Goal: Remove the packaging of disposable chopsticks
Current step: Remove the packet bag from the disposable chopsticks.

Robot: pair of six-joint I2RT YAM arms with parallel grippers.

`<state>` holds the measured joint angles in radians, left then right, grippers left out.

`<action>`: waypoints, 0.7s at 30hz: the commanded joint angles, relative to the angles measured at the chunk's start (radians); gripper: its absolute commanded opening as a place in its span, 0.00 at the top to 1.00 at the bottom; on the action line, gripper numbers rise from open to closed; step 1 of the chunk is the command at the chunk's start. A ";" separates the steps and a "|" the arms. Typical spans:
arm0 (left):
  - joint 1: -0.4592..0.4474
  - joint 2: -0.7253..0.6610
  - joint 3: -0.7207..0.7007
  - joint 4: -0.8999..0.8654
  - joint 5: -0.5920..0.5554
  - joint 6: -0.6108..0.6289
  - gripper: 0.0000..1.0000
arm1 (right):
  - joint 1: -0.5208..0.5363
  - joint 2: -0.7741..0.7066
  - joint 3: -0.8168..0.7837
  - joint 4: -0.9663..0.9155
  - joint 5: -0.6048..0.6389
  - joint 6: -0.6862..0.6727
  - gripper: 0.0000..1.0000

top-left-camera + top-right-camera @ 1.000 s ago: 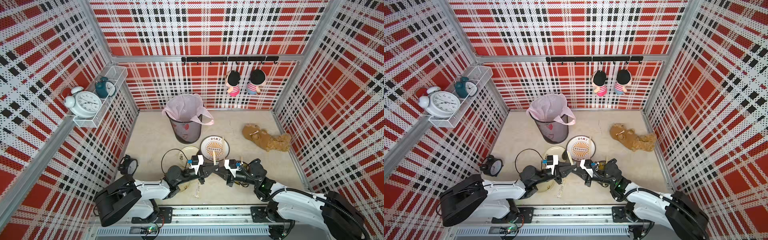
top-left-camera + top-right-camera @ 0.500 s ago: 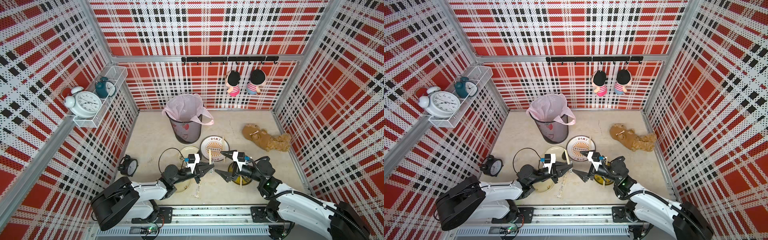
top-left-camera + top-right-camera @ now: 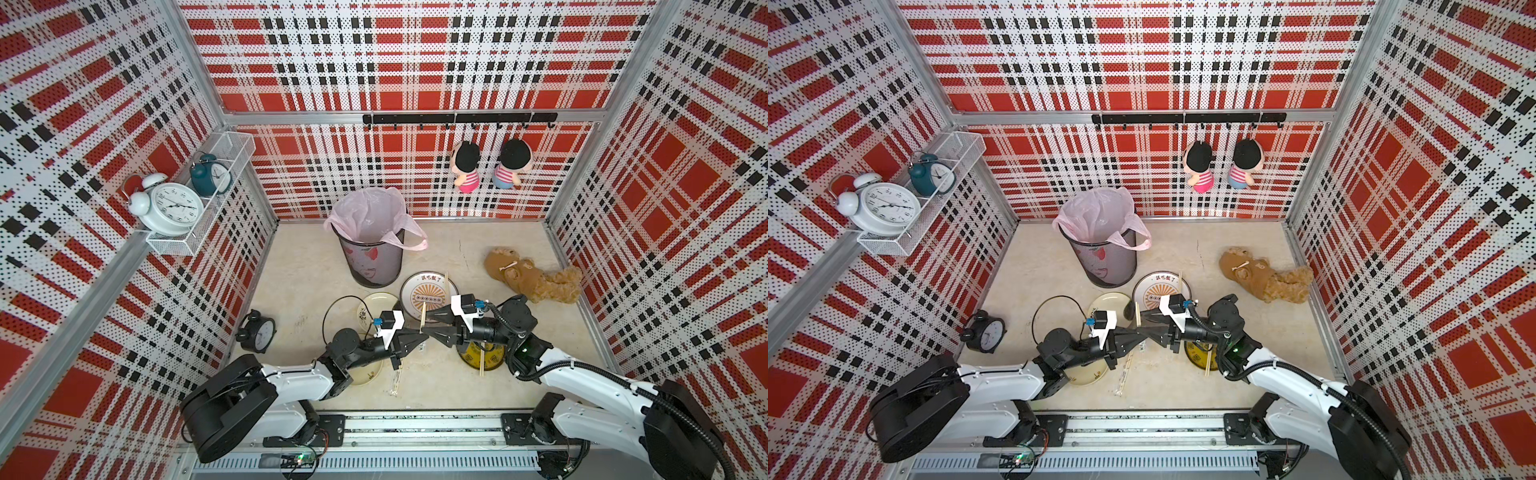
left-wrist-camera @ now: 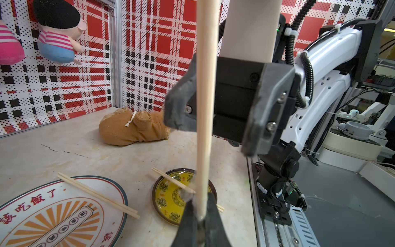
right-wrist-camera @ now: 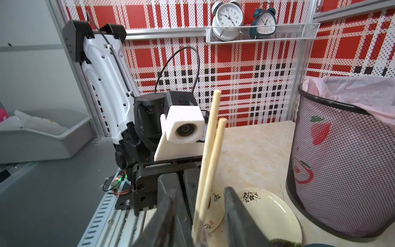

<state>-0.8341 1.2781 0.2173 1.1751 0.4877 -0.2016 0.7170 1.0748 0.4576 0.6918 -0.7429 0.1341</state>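
Note:
My left gripper [image 4: 199,213] is shut on the lower end of a pair of disposable chopsticks [image 4: 206,107] and on the clear packaging [image 4: 188,195] crumpled round that end. The sticks rise bare out of it. My right gripper [image 5: 200,191] is open, one jaw on each side of the same chopsticks [image 5: 210,149], with a gap on both sides. In both top views the two grippers meet tip to tip above the table, left gripper [image 3: 419,336], right gripper [image 3: 429,325], chopsticks [image 3: 1137,313]. Another sleeve of packaging [image 3: 395,376] lies flat on the table.
Bare sticks lie on the sunburst plate [image 3: 409,286] and on the small yellow dish [image 3: 496,361]. A cream plate [image 3: 376,301] sits under the left arm. Behind stand a mesh bin with pink liner [image 3: 372,249], a brown plush [image 3: 532,278] and a black clock [image 3: 259,332].
The right gripper drew away to the right with its jaws wide, then came back to the left gripper; its jaws now stand narrower round the sticks. The left gripper kept its hold.

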 commanded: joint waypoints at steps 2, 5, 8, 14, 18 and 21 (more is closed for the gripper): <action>-0.013 0.006 0.007 -0.009 -0.003 0.016 1.00 | -0.004 0.004 0.015 -0.006 -0.042 -0.021 0.76; -0.017 0.004 0.007 -0.009 -0.005 0.017 1.00 | -0.004 0.008 0.018 -0.015 -0.040 -0.023 0.82; -0.023 0.003 0.008 -0.008 -0.011 0.016 1.00 | -0.004 0.017 0.016 -0.015 -0.043 -0.024 0.82; -0.029 0.008 0.017 -0.009 -0.015 0.016 1.00 | -0.004 0.025 0.016 -0.014 -0.048 -0.025 0.94; -0.033 0.012 0.016 -0.009 -0.020 0.016 1.00 | -0.004 0.010 0.006 -0.011 -0.040 -0.033 1.00; -0.033 0.013 0.014 -0.009 -0.034 0.017 0.95 | -0.004 0.005 -0.002 0.005 -0.035 -0.030 1.00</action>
<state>-0.8593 1.2835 0.2176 1.1725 0.4648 -0.1802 0.7170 1.0973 0.4576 0.6731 -0.7799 0.1356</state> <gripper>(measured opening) 0.073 0.064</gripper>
